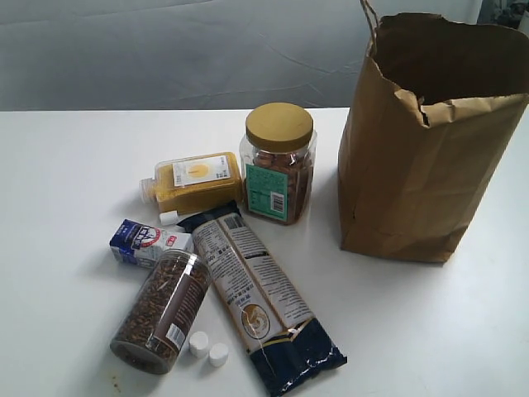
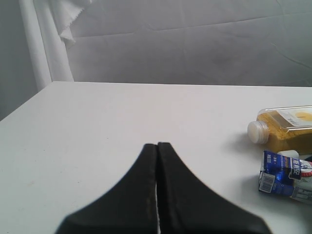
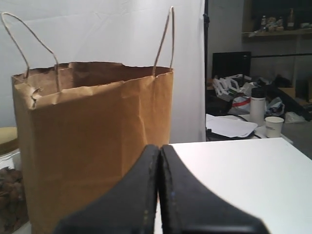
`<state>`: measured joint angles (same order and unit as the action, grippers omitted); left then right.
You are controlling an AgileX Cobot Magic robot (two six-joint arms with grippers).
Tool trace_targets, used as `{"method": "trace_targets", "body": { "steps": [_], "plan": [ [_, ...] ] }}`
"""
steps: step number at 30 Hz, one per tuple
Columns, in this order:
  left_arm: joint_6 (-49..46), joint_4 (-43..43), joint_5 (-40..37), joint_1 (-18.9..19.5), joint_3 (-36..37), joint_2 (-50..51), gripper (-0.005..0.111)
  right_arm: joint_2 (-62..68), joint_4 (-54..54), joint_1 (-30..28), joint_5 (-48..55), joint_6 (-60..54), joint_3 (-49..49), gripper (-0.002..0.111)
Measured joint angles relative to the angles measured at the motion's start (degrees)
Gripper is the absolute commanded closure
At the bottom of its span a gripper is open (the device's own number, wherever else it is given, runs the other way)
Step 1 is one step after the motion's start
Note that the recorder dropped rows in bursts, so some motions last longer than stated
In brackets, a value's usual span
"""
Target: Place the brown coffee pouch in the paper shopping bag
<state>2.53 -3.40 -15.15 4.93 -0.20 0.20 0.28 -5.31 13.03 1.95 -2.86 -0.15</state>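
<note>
The paper shopping bag [image 1: 417,141] stands upright and open at the right of the white table; in the right wrist view the paper shopping bag [image 3: 92,141] fills the space just beyond my fingers. The brown coffee pouch with the orange-red label shows in no view. My right gripper [image 3: 160,147] is shut and empty, low over the table beside the bag. My left gripper [image 2: 157,145] is shut and empty too, over bare table, well apart from the groceries. Neither gripper appears in the exterior view.
Left of the bag lie a yellow-lidded nut jar [image 1: 278,163], a yellow juice bottle [image 1: 192,183], a small blue-white carton [image 1: 149,242], a tipped jar of dark grains [image 1: 163,310], a long dark-blue and beige pasta packet [image 1: 260,296] and two white caps [image 1: 208,348].
</note>
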Motion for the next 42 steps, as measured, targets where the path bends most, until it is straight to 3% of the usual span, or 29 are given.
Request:
{"method": "trace_targets", "body": {
  "steps": [19,42],
  "plan": [
    [0.00,0.00,0.00,0.00,0.00,0.00,0.107,0.00,0.00,-4.52,0.00,0.00,0.00,0.108],
    [-0.12,0.00,0.00,0.00,0.00,0.00,0.107,0.00,0.00,-1.03,0.05,0.00,0.00,0.108]
  ]
}}
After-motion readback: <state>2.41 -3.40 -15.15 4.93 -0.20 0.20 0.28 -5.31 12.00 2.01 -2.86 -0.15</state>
